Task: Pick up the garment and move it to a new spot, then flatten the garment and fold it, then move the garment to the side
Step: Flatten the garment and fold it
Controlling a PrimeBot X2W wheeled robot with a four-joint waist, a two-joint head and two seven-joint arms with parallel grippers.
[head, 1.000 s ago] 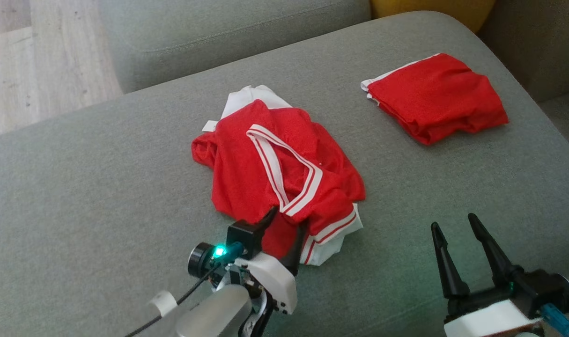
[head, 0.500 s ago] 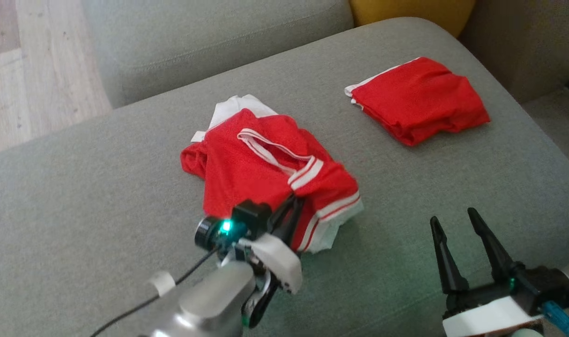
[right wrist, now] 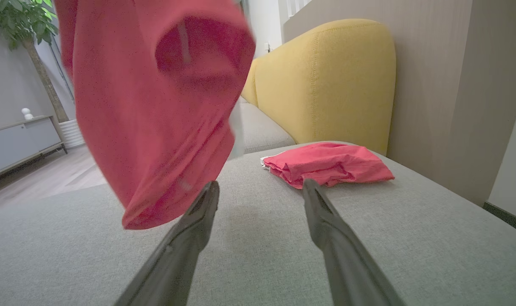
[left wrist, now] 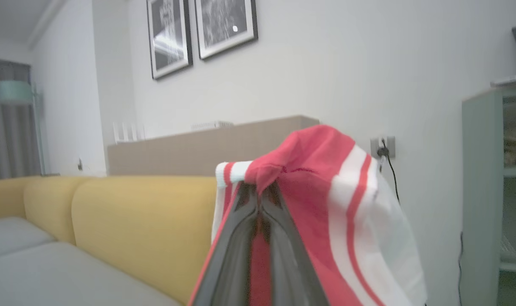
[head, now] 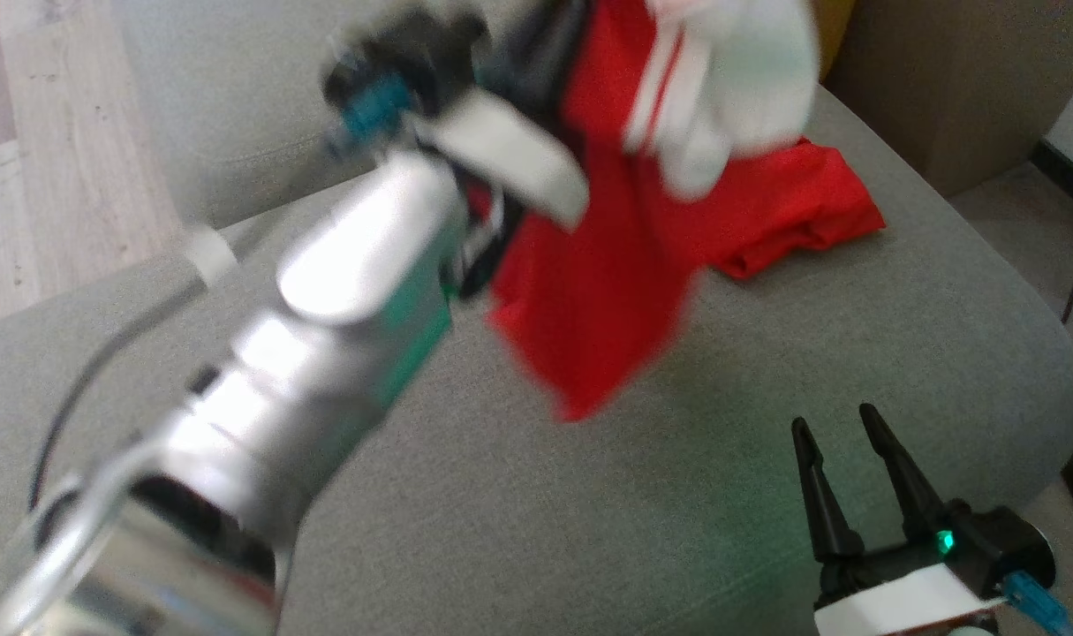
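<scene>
One garment, red with white stripes, hangs in the air above the grey sofa seat, pinched at its top between the closed jaws of the left gripper. Its long axis runs straight down from that grip. The free lower end is nearer to the right gripper, which stands low over the seat with jaws spread and empty.

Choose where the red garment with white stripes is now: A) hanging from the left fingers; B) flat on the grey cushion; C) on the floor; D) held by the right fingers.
A: the left gripper is shut on the garment, which hangs above the grey cushion.
</scene>
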